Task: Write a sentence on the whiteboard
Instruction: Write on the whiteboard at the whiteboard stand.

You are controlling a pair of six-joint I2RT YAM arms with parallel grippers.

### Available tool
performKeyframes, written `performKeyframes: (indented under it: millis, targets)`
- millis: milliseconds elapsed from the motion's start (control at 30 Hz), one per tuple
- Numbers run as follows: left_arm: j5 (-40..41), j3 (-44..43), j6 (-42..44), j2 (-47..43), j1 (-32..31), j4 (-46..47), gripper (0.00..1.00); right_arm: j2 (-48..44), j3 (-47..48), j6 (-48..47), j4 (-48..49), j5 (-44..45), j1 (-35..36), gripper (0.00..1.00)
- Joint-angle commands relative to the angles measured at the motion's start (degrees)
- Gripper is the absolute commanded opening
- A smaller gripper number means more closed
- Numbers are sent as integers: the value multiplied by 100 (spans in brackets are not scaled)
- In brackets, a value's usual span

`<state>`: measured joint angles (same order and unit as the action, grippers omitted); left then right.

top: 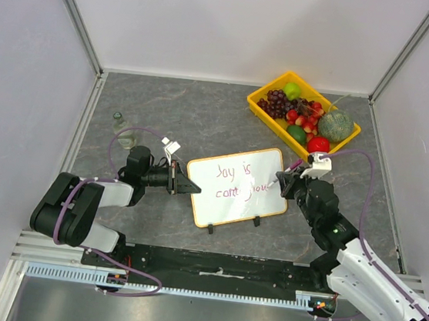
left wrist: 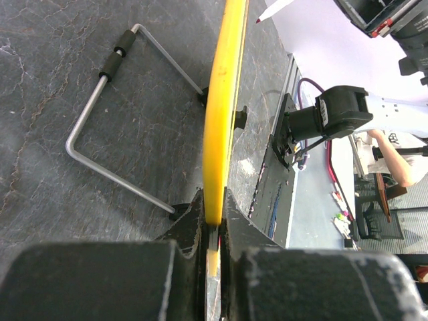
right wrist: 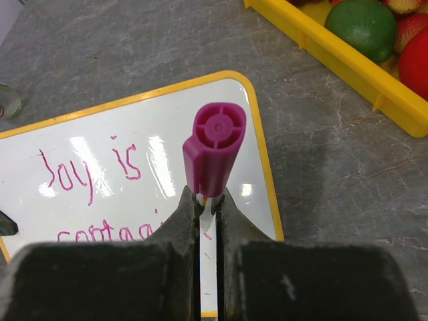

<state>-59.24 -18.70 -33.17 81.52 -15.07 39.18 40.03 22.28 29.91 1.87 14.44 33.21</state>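
Note:
The whiteboard (top: 235,186) stands tilted on the middle of the table, a white board with a yellow frame. The sentence (top: 235,180) on it so far reads "Joy is contagiou" in pink, in two lines. My left gripper (top: 185,183) is shut on the board's left edge; the left wrist view shows the yellow edge (left wrist: 224,100) clamped between my jaws (left wrist: 214,207). My right gripper (top: 285,182) is shut on a marker (right wrist: 214,147) with a magenta end, over the whiteboard's (right wrist: 134,134) right part, by the end of the second line. The marker's tip is hidden in the right wrist view.
A yellow fruit tray (top: 304,112) with grapes, a lime (right wrist: 361,27) and other fruit stands at the back right. A small glass bottle (top: 121,128) is behind the left arm. The board's wire stand (left wrist: 100,120) rests on the table behind it.

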Motion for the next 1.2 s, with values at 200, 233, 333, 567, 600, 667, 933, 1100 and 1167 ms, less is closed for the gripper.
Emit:
performKeyframes:
  millis: [200, 233, 333, 567, 600, 667, 933, 1100, 1167]
  targets:
    - [247, -29, 100, 66, -5, -121, 2, -101, 373, -143, -11, 156, -25, 0]
    - [247, -29, 100, 58, -5, -121, 2, -101, 373, -152, -11, 173, -25, 0]
    - [247, -37, 100, 66, 4, -112, 2, -57, 382, -179, -11, 217, -34, 0]
    - [238, -46, 91, 84, -5, -121, 2, 127, 391, -161, 120, 279, -52, 0]
    - [238, -46, 100, 84, -5, -121, 2, 171, 391, -161, 156, 279, -52, 0]
    - [246, -37, 100, 84, 4, -121, 2, 250, 400, -170, 208, 279, -52, 0]
    - [229, -46, 100, 84, -5, -121, 2, 409, 417, -152, 402, 262, -69, 0]
    - [229, -55, 91, 101, 4, -121, 2, 435, 435, -161, 455, 261, -78, 0]
    - [229, -46, 100, 101, -5, -121, 2, 444, 452, -161, 455, 261, -87, 0]
